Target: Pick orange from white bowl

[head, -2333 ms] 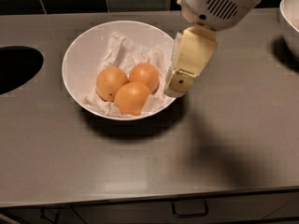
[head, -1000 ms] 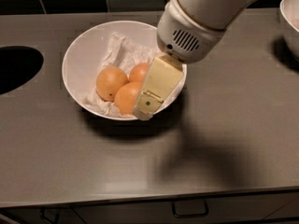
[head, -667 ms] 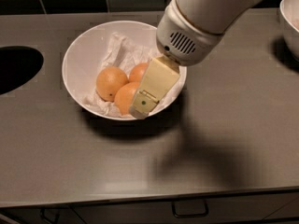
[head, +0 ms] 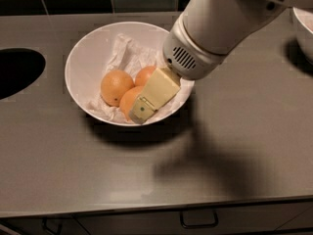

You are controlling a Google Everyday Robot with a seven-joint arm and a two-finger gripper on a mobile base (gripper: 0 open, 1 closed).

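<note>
In the camera view, your gripper [head: 142,109] covers part of the near orange [head: 128,101] in the white bowl [head: 78,53], which sits left of centre on the bench [head: 244,146]. You cannot tell whether it is spread or closed. The arm [head: 220,18] slants down from the far right, its upper part cut off.

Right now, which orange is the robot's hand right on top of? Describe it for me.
On the grey counter stands a white bowl lined with paper, holding three oranges. The gripper hovers above its right side. Your orange is the front one, half hidden behind the gripper; the other two sit farther back.
</note>
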